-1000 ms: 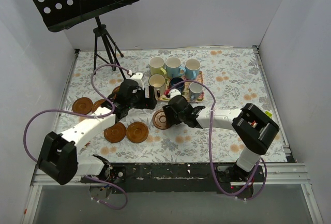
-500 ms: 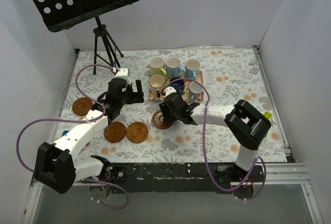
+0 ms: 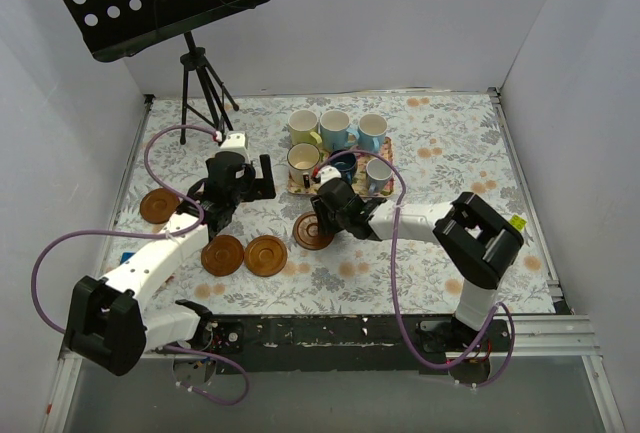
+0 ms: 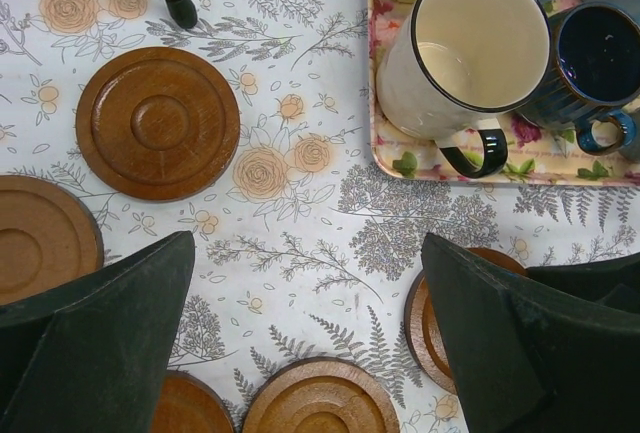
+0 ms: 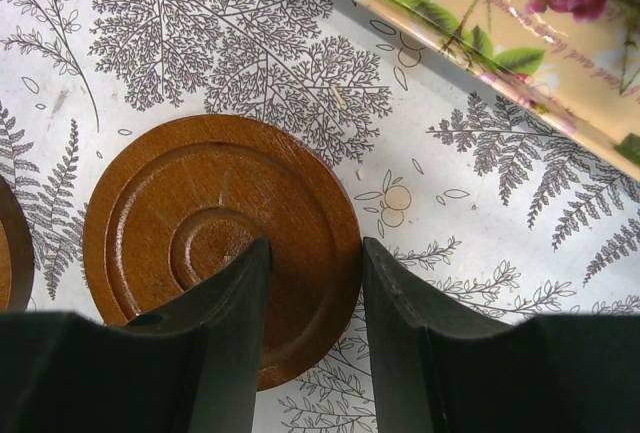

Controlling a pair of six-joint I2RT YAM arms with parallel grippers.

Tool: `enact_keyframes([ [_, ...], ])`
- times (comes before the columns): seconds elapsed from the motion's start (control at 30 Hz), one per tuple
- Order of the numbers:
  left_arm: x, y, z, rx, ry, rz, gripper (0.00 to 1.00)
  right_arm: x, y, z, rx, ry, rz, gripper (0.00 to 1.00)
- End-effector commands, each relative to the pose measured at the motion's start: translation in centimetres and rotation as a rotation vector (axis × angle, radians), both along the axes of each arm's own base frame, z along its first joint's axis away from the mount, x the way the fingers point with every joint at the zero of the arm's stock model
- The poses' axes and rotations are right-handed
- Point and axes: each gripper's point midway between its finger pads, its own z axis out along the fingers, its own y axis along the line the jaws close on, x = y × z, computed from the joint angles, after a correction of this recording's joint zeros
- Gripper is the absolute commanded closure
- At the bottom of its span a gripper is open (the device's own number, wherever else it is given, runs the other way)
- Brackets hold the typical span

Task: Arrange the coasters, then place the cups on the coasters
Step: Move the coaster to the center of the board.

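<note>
I count 6 cups [image 3: 335, 130] on tray [image 4: 520, 168], 12 o'clock; coasters [image 3: 266, 254] bare. Left gripper [image 4: 310, 343] wide; right gripper [image 5: 315, 343] narrow over 1 coaster, hold unclear.

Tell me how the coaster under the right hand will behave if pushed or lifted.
The coaster looks like solid grooved wood: probably stiff and fairly light. Lying flat on the tablecloth, it should slide rather than tip. Its low rim may be hard for the right hand to pinch.
</note>
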Motion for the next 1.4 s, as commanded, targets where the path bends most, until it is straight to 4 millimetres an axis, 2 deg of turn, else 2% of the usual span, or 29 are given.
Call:
enact_keyframes([
  [0.0, -0.2, 1.4, 2.1, 0.003, -0.066, 0.066, 0.02, -0.8, -1.1, -0.3, -0.019, 0.014, 0.001, 0.62],
  [0.17, -0.5, 2.1, 3.6, -0.019, -0.139, 0.093, 0.02, -1.7, -2.0, -0.5, -0.026, 0.026, -0.006, 0.64],
  [0.37, -0.5, 2.2, 3.3, -0.013, -0.127, 0.097, 0.02, -2.6, -3.0, -1.0, -0.054, 0.033, -0.011, 0.64],
  [0.57, -0.3, 2.1, 2.8, -0.004, -0.110, 0.094, 0.02, -3.8, -2.3, -0.6, -0.031, 0.040, 0.015, 0.65],
  [0.87, -0.3, 2.1, 3.0, -0.005, -0.115, 0.096, 0.02, -5.7, -0.1, -0.6, -0.032, 0.043, 0.075, 0.65],
  [1.37, -0.4, 2.1, 3.0, -0.006, -0.116, 0.096, 0.02, -6.4, 0.3, -0.2, -0.018, 0.038, 0.080, 0.66],
])
